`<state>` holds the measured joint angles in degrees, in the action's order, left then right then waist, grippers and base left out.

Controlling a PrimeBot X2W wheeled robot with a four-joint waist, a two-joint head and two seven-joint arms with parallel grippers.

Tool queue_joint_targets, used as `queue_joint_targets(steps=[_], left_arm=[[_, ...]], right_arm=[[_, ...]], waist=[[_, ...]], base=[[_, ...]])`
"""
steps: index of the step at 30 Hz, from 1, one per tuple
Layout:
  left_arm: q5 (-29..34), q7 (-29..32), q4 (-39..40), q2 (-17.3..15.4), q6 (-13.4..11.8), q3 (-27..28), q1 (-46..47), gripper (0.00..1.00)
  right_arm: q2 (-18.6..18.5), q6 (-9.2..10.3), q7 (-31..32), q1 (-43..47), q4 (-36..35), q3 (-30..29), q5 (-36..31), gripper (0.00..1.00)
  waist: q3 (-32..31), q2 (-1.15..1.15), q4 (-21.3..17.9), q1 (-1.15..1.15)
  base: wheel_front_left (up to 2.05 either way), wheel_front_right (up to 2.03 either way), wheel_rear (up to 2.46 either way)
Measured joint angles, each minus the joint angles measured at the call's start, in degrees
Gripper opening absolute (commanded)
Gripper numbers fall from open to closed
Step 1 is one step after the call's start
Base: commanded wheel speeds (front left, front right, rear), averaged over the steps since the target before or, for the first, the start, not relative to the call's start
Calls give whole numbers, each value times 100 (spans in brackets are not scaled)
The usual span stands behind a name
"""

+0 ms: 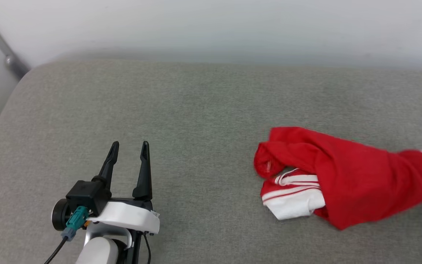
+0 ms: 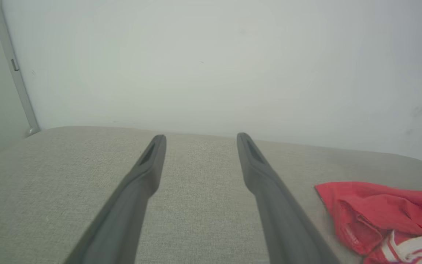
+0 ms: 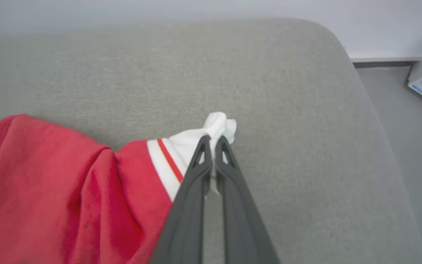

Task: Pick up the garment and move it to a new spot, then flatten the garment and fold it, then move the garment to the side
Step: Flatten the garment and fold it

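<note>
- The garment (image 1: 343,176) lies on the right half of a grey fabric cushion (image 1: 196,121), bunched and crumpled, mostly red side up.
- In the right wrist view, the right end effector (image 3: 214,141) has its two fingers pressed together on a twist of the garment's (image 3: 50,190) white sleeve end (image 3: 218,126), just past the red-and-white striped trim. The pinched tip pokes out beyond the fingertips.
- The garment's long axis runs left to right across the cushion. The red bulk trails left from the pinched sleeve, and the cloth narrows toward the right edge of the head view.
- At the garment's left end, a second white sleeve (image 1: 291,200) with striped trim sits folded at the near side, partly tucked under the red cloth.
- The left end effector (image 1: 130,145) is well apart from the garment, at the near left of the cushion. Its fingers are spread, point toward the far side and hold nothing.
- In the left wrist view, the garment (image 2: 379,209) shows to the right of the spread left end effector (image 2: 201,138).
- A pale wall (image 1: 211,25) runs behind the cushion.
</note>
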<state>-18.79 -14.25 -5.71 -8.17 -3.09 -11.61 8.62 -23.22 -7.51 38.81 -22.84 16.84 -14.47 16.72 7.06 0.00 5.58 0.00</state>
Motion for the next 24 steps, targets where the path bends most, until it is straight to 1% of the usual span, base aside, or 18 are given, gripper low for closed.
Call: queue_joint_targets(steps=[2,5,7,8,10,12,15,18,22,24], left_arm=[[-4,41,31,-8,-18,-4,-16,100],[-13,67,80,-31,-43,1,-20,100],[-15,97,113,-58,-52,24,-26,100],[-16,105,131,-78,-60,30,-35,100],[-20,134,151,-107,-81,45,-48,100],[-22,151,176,-144,-97,66,-82,100],[-33,198,179,-190,-144,85,-154,100],[-63,250,177,-222,-170,99,-262,100],[-64,337,186,-243,-233,91,-388,100],[-63,399,209,-269,-268,90,-461,100]], right_arm=[[188,0,-45,442,22,-492,-71,0],[546,0,-235,1018,252,-937,-151,0],[780,0,-436,1223,416,-1076,-157,55],[868,0,-548,1261,492,-1100,-154,100],[982,0,-846,1272,570,-1112,-93,100],[1005,1,-1249,1269,547,-1071,-75,100],[995,0,-1933,1237,358,-1025,-100,100],[982,1,-2482,1218,113,-947,-175,100],[999,0,-3070,1269,-374,-616,-322,100],[1035,0,-3315,1375,-650,-345,-378,100]], waist=[[-21,0,-99,0],[-12,0,-213,0],[14,0,-271,-1],[29,0,-300,0],[46,0,-353,0],[41,0,-404,0],[-27,0,-452,0],[-151,0,-487,0],[-352,0,-508,0],[-454,0,-511,0]], base=[[0,0,0],[0,0,0],[0,0,0],[0,0,0],[0,0,0],[0,0,0],[0,0,0],[0,0,0],[0,0,0],[0,0,0]])
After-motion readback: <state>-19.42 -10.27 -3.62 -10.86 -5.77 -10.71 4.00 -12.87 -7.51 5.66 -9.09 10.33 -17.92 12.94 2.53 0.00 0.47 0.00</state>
